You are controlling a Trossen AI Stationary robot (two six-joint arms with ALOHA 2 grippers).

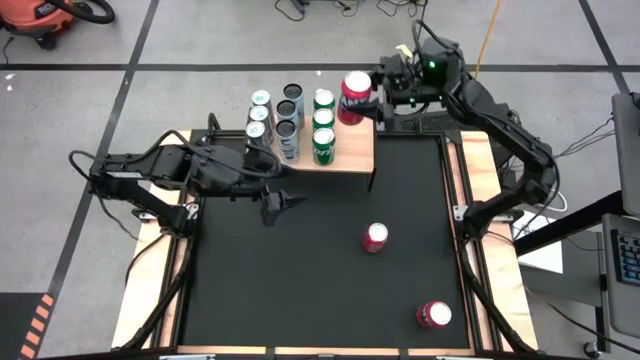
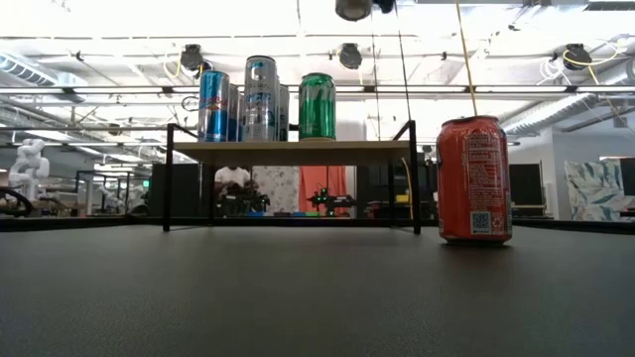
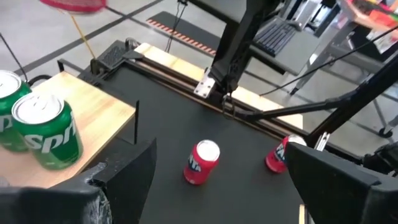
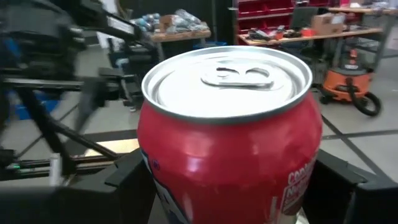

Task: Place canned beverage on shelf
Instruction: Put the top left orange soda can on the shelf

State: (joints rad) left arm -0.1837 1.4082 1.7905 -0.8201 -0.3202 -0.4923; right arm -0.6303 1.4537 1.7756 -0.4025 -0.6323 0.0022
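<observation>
Now your right gripper (image 1: pixel 362 98), clamped on the upright red can (image 1: pixel 354 95), hangs by the shelf's (image 1: pixel 352 158) free far-right corner; left gripper (image 1: pixel 283 201) open.

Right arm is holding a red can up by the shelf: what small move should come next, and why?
Probably lower the red can onto the bare wood of the shelf, just right of the green cans. The right hand grips the can upright over the shelf's far right corner, and that column is the only free one. The left hand waits open over the table.
</observation>
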